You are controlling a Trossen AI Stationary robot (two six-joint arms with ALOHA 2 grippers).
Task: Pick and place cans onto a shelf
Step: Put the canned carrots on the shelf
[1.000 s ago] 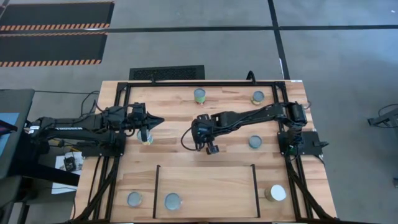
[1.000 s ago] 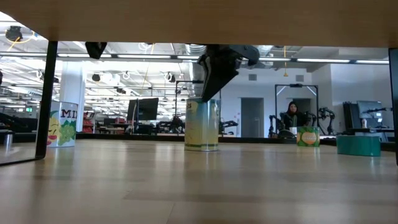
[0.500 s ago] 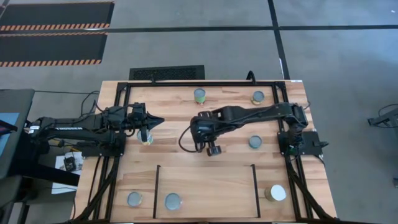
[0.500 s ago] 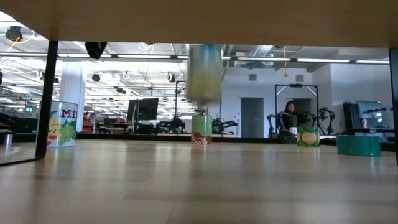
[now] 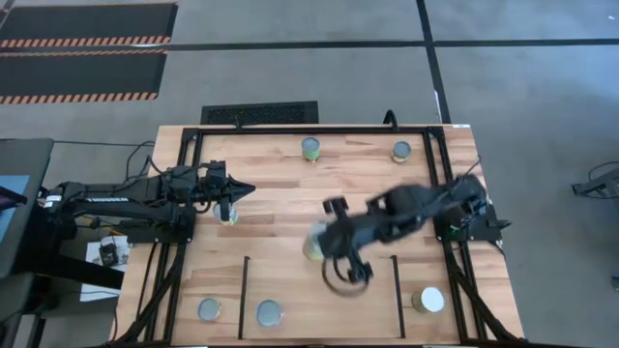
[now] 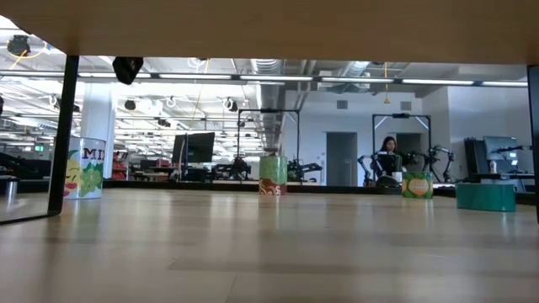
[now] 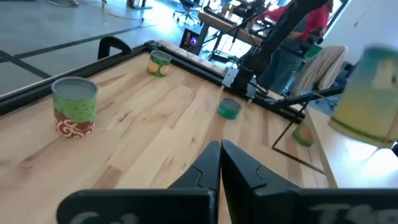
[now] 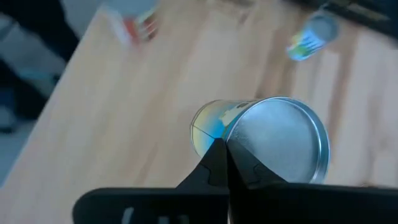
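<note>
My right gripper is over the middle of the table near the shelf's far edge, shut on a yellow-labelled can with a silver top. My left gripper is shut and empty at the table's left, above and beside a standing can. Two cans stand at the far edge. A wider can stands on the shelf between the black bars. A can stands left of the shelf, and a white-topped one right of it. My right gripper holds the can at the edge of its top rim, where the two nearly shut fingers meet. The fingers come from above, pointing down. The can is lifted clear of the table and hangs tilted below them, its silver top toward the wrist camera.
Black frame rails run along the table's left and right sides. Two thin black bars bound the shelf. A flat teal can lies at the right. People stand beyond the table.
My right gripper has lifted the can off the middle of the table and swung it fast toward the near edge and the shelf. The can stood on the wood a second ago and is now clear above it. My left arm has kept still.
</note>
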